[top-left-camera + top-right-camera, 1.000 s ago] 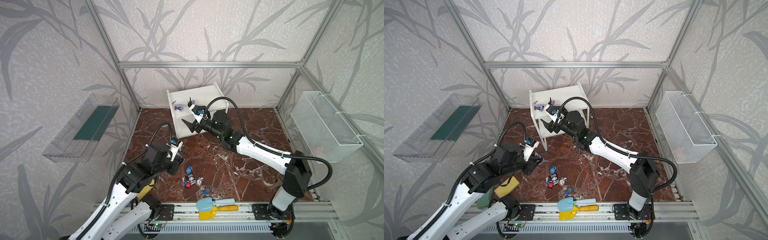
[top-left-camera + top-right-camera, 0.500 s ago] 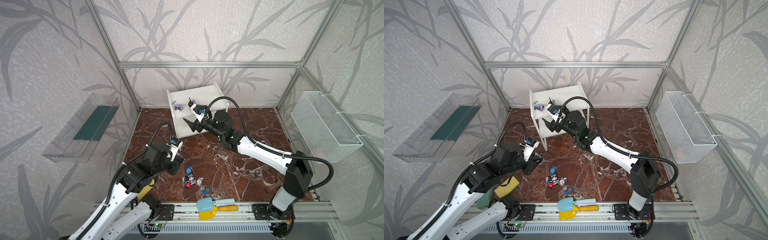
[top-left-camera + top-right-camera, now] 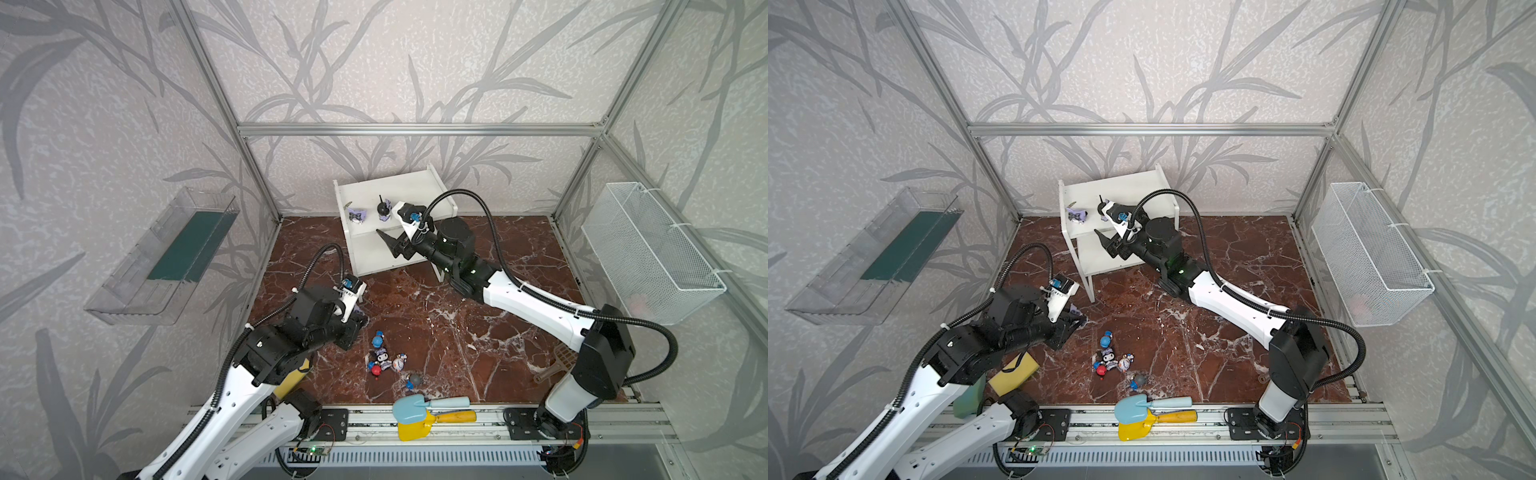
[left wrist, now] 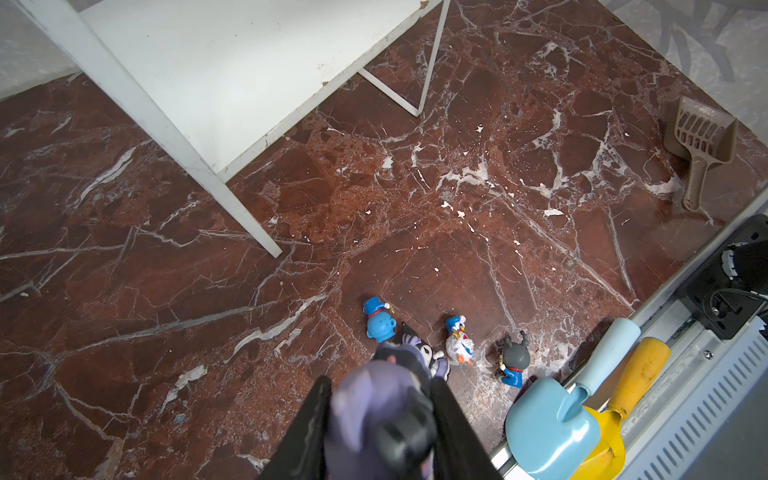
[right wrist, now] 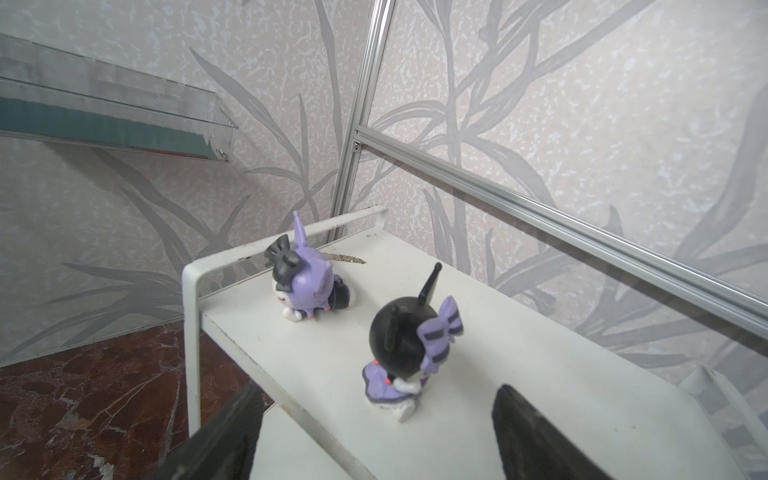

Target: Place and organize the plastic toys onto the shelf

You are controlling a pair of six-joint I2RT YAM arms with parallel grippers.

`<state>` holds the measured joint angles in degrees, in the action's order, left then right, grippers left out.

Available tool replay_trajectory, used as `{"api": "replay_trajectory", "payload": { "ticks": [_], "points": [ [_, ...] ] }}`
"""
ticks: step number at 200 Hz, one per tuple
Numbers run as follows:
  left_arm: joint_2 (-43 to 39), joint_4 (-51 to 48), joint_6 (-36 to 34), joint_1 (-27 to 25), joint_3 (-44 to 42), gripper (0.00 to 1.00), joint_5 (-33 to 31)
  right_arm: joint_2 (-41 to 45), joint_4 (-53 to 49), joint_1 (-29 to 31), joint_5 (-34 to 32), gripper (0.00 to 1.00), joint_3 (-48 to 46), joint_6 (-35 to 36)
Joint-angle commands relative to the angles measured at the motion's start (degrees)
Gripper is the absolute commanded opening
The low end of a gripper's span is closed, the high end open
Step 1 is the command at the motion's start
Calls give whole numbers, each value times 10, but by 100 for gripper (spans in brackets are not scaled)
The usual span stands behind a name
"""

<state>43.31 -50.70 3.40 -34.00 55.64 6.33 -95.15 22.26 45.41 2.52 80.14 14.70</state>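
Left gripper (image 4: 380,399) is clamped on a purple toy (image 4: 370,415), I judge to carry it to the shelf (image 3: 415,187) at 12 o'clock of the floor (image 3: 457,332). Right gripper (image 5: 376,390) is spread apart just in front of the black-headed toy (image 5: 401,336), which stands upright there.

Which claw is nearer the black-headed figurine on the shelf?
Right. The right gripper, open, is close to the black-headed figurine on the shelf; the left gripper is away above the floor, holding a purple toy.

Robot lab test cell: alu frame (image 3: 415,129), leaf-print wall panels (image 3: 374,62), 2 arms (image 3: 536,307) on front rail (image 3: 370,422), marble-look table (image 3: 436,332).
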Motion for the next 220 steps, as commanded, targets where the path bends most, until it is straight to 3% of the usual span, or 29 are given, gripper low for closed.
{"api": "replay_trajectory", "payload": {
  "ticks": [1, 220],
  "points": [
    [-4, 4, -9, 2, 1, 32, 1, -9, 2, -3, 17, 87, 32, 3],
    [-19, 5, -7, 3, -4, 32, -3, -37, -2, 4, 55, 86, 52, -18]
  ]
}}
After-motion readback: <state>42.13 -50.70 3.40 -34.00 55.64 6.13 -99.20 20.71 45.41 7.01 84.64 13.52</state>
